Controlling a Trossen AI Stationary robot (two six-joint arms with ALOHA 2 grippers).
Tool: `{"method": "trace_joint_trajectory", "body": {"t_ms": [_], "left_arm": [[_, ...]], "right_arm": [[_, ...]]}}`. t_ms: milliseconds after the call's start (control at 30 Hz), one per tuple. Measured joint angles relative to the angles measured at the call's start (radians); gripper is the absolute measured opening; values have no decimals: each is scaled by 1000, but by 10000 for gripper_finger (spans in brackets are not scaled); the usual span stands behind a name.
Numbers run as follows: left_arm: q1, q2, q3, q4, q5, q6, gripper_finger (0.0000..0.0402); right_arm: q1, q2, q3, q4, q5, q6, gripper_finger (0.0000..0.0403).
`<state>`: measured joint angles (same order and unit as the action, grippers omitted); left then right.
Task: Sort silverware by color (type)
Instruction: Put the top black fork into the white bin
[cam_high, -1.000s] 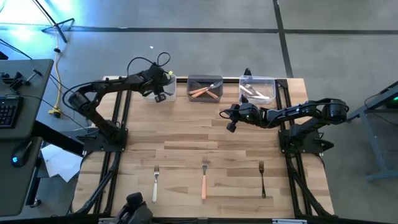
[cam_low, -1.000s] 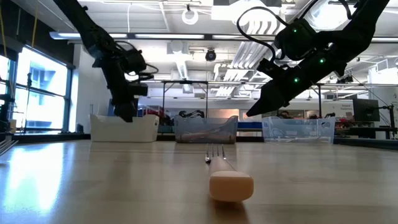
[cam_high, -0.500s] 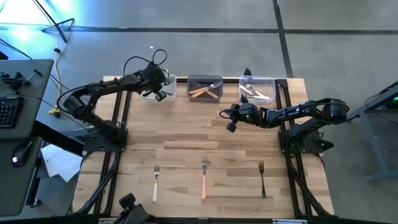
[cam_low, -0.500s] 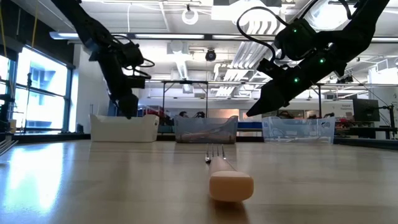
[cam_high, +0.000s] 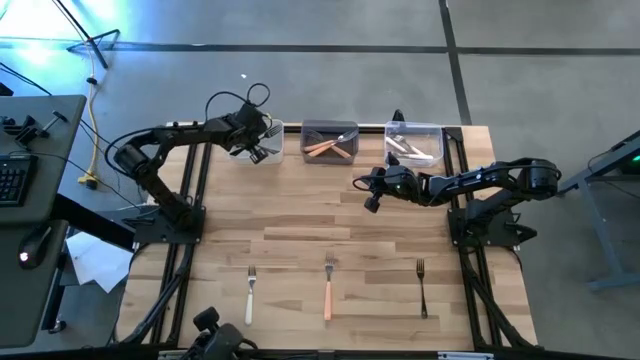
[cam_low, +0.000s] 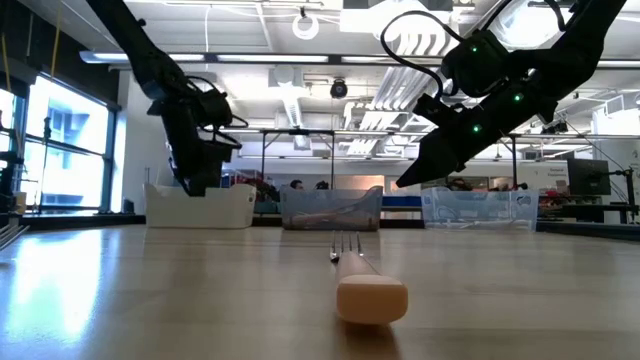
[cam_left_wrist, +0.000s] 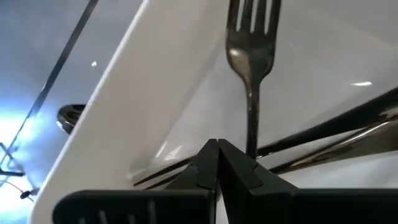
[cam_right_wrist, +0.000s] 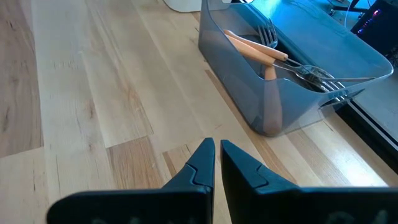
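My left gripper (cam_left_wrist: 217, 148) is shut and reaches into the white bin (cam_left_wrist: 143, 81) at the table's far left. A fork (cam_left_wrist: 252, 43) lies in that bin with its silver tines away from the gripper. Its neck runs behind one fingertip. Dark fork handles (cam_left_wrist: 348, 124) lie across the bin's floor. My right gripper (cam_right_wrist: 217, 148) is shut on nothing and hangs above the bare table (cam_high: 368, 203), near the grey bin (cam_right_wrist: 292, 81) that holds orange-handled forks (cam_right_wrist: 255, 46). Three forks lie near the front edge: white-handled (cam_high: 250, 296), orange-handled (cam_high: 328, 290) and black-handled (cam_high: 421, 288). My left gripper points steeply down into the white bin with its fingers together. The fork's neck (cam_left_wrist: 251, 127) passes just behind one fingertip (cam_left_wrist: 239, 163), and I cannot tell whether they touch. Nothing shows between the two fingers.
Three bins stand in a row along the far edge: white (cam_high: 275, 150), grey (cam_high: 330, 142) and clear (cam_high: 413, 143), the clear one holding pale-handled forks. A broad stretch of wood (cam_high: 320, 225) lies between the bins and the three forks.
My left gripper has stayed at the white bin, rolling somewhat about its own pointing line and shifting slightly there. My right gripper has kept still.
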<state>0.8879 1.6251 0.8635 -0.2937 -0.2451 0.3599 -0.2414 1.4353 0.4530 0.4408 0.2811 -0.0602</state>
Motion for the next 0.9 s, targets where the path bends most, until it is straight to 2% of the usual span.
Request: {"method": "trace_joint_trajectory", "body": {"t_ms": [200,367,700,800,900], "left_arm": [[0,-79,0,-6,12,-43,19],[0,-130,0,-21,136,-59,63],[0,-48,0,-50,122,-35,151],[-1,-29,0,-51,105,-32,154],[-4,-21,0,-50,95,-27,134]], "right_arm": [[0,0,0,0,0,0,9],[0,0,0,0,0,0,9],[0,0,0,0,0,0,9],[0,0,0,0,0,0,9],[0,0,0,0,0,0,9]]}}
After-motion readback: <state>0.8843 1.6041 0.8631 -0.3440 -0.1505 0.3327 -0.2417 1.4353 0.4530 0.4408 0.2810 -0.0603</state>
